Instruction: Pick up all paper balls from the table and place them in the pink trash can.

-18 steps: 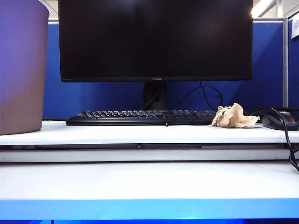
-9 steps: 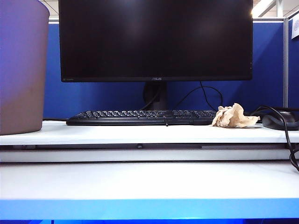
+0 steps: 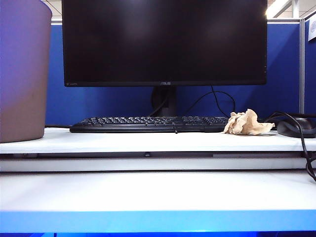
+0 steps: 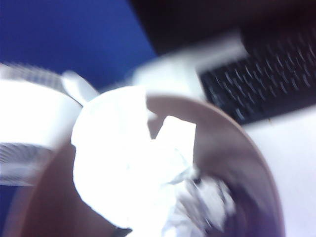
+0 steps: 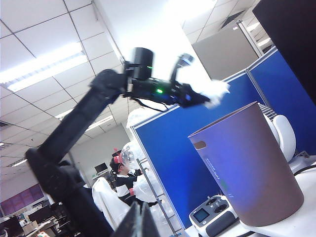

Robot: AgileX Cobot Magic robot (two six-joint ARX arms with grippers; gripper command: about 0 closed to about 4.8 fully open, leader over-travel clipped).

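Observation:
In the right wrist view my left gripper (image 5: 200,98) is shut on a white paper ball (image 5: 216,91), high over the open top of the pink trash can (image 5: 247,163). The blurred left wrist view looks down past that held white ball (image 4: 123,158) into the can (image 4: 256,148), where another crumpled white wad (image 4: 207,202) lies inside. A tan paper ball (image 3: 247,123) rests on the table (image 3: 148,142) by the keyboard's right end. The can (image 3: 24,69) stands at the far left. My right gripper (image 5: 141,219) is shut and empty, away from everything. Neither gripper shows in the exterior view.
A black keyboard (image 3: 148,123) lies under the big monitor (image 3: 165,42). A dark mouse (image 3: 296,127) and its cable sit right of the tan ball. A grey handheld controller (image 5: 212,217) lies beside the can's base. Blue partition walls stand behind.

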